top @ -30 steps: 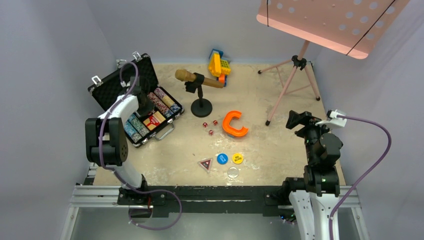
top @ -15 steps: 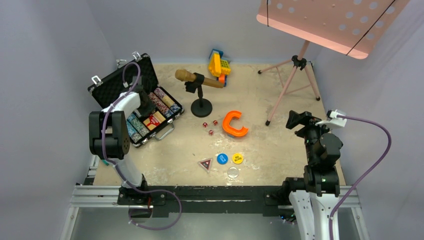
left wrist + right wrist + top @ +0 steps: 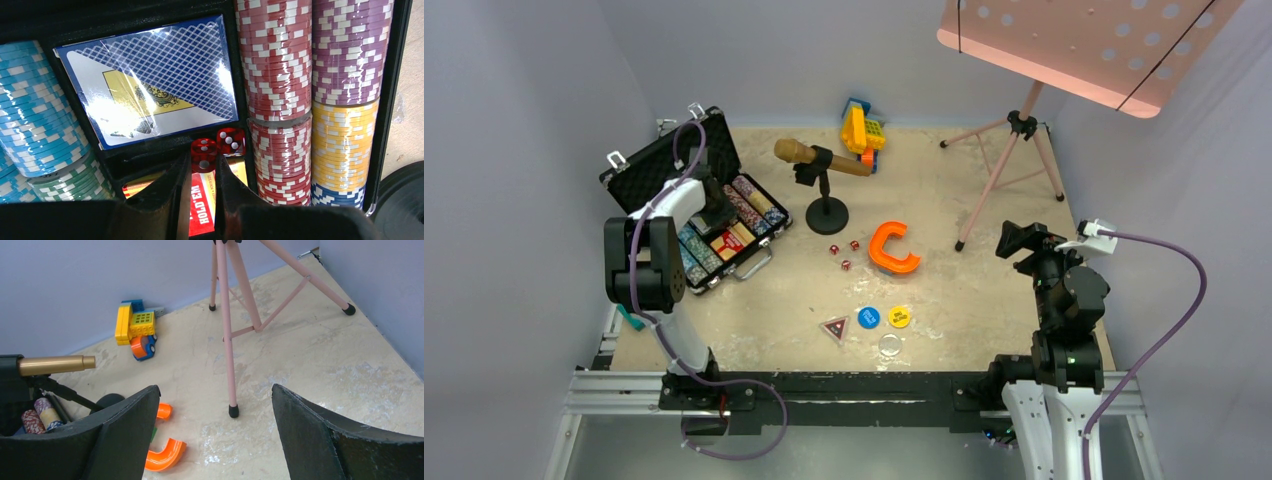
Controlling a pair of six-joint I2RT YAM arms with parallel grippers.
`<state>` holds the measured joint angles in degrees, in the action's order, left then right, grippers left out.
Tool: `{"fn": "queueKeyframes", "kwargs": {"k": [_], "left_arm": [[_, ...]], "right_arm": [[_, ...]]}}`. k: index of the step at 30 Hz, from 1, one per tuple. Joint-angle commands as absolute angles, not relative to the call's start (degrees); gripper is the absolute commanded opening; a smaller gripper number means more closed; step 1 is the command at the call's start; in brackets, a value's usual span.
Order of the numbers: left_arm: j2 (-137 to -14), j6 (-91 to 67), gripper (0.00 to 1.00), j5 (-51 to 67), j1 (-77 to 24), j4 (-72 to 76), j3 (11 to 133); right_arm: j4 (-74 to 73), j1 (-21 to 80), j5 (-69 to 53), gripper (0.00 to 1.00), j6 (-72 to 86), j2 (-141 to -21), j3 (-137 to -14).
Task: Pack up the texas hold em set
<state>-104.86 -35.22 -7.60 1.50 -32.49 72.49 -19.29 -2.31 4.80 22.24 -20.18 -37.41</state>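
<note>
The black case (image 3: 652, 166) lies open at the far left, with chip rows (image 3: 280, 60) and a blue card deck (image 3: 150, 75) in it. My left gripper (image 3: 719, 216) reaches down into the case. In the left wrist view, it (image 3: 202, 162) is shut on a red die (image 3: 204, 152) over the middle slot, beside a second die (image 3: 231, 141) and a red deck (image 3: 202, 210). Three red dice (image 3: 844, 253), a triangular button (image 3: 834, 328), a blue button (image 3: 868, 317) and a yellow button (image 3: 899, 317) lie on the table. My right gripper (image 3: 1022, 240) is open and empty at the right, shown too in its wrist view (image 3: 215, 405).
An orange C-shaped piece (image 3: 890, 249) lies by the dice. A microphone on a black stand (image 3: 826, 212) is right of the case. A yellow toy (image 3: 860, 130) sits at the back. A pink music stand (image 3: 1009, 160) stands back right. A clear disc (image 3: 890, 346) lies near the buttons.
My left arm has swung further over the case and lowered its gripper into it. The right arm has not moved.
</note>
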Motion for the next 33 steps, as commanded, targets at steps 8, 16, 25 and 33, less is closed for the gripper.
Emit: {"fn": "queueKeyframes", "kwargs": {"k": [8, 16, 25, 33], "left_arm": [[-105.53, -35.48, 0.15, -6.39, 1.48, -31.29, 74.62], [-104.96, -35.51, 0.35, -6.42, 1.47, -31.7, 74.68], [-103.36, -35.77, 0.42, -6.89, 1.41, -31.42, 73.86], [-100.28, -35.68, 0.48, -7.72, 1.32, -30.29, 72.21]], "right_arm": [[-17.87, -2.55, 4.48, 0.87, 21.88, -19.95, -39.11], [-17.82, -2.55, 4.48, 0.87, 21.91, -20.04, -39.09], [-17.71, -2.55, 4.4, 0.87, 21.98, -20.13, -39.03], [-17.71, -2.55, 4.42, 0.87, 21.97, -20.17, -38.98]]}}
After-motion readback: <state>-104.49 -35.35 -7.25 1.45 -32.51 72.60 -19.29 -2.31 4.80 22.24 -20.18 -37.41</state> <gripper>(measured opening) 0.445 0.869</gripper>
